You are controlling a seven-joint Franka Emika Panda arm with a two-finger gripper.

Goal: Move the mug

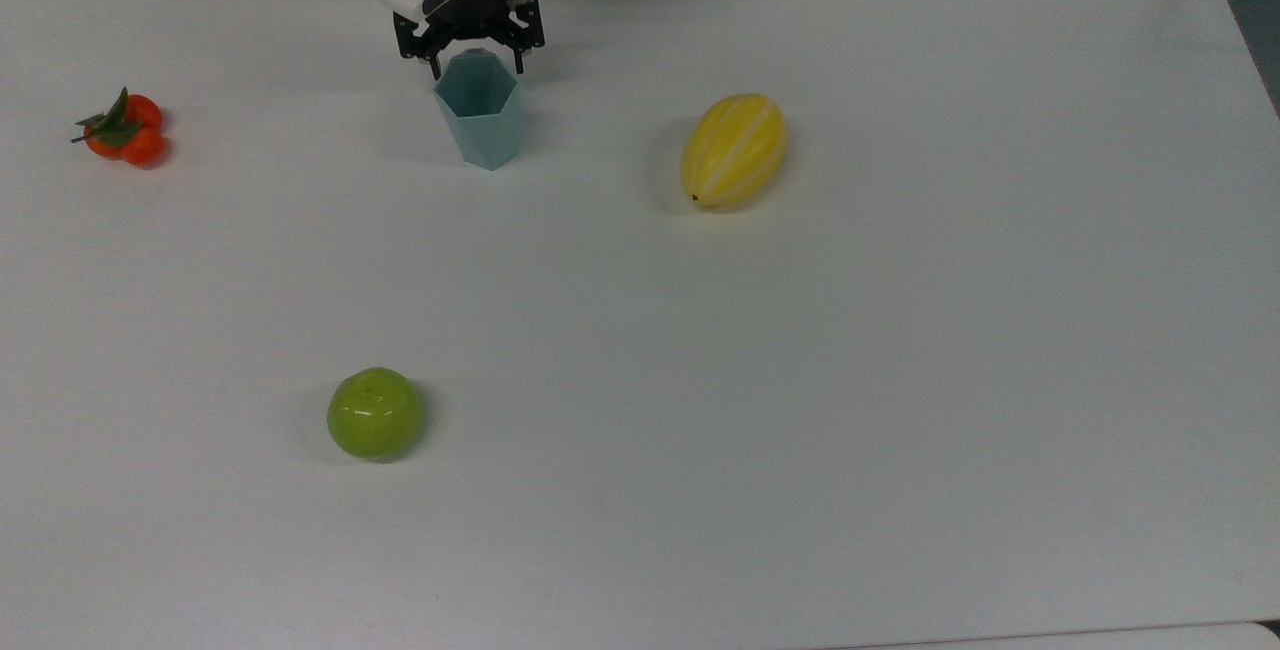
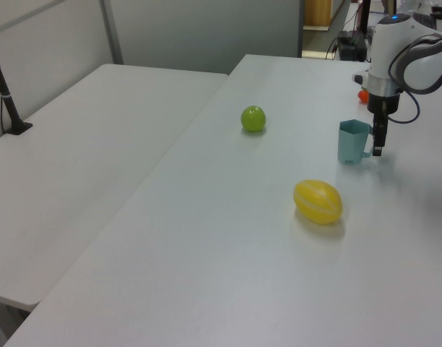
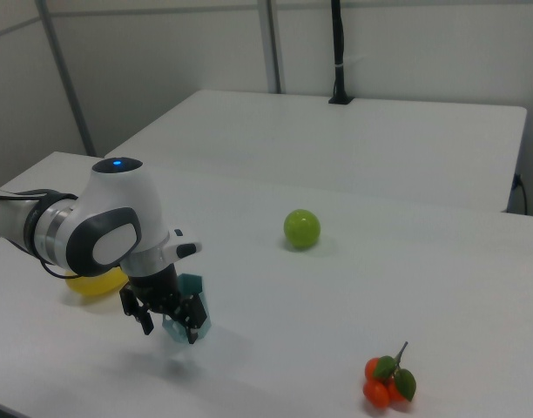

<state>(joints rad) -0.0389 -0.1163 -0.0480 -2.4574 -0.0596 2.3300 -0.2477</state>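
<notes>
At the top view's upper left, we see the mug [image 1: 479,117] upright on the surface [image 1: 800,380]; hand [image 1: 470,48] released, fingers spread behind it, hiding the handle. No readable writing.

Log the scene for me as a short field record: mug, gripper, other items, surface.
mug: mug upright on the table, open end up
gripper: gripper open, at the mug's far rim in the top view, fingers either side of the handle area
fruit: green apple, yellow melon, orange cluster, all apart from the mug
surface: white table
</notes>
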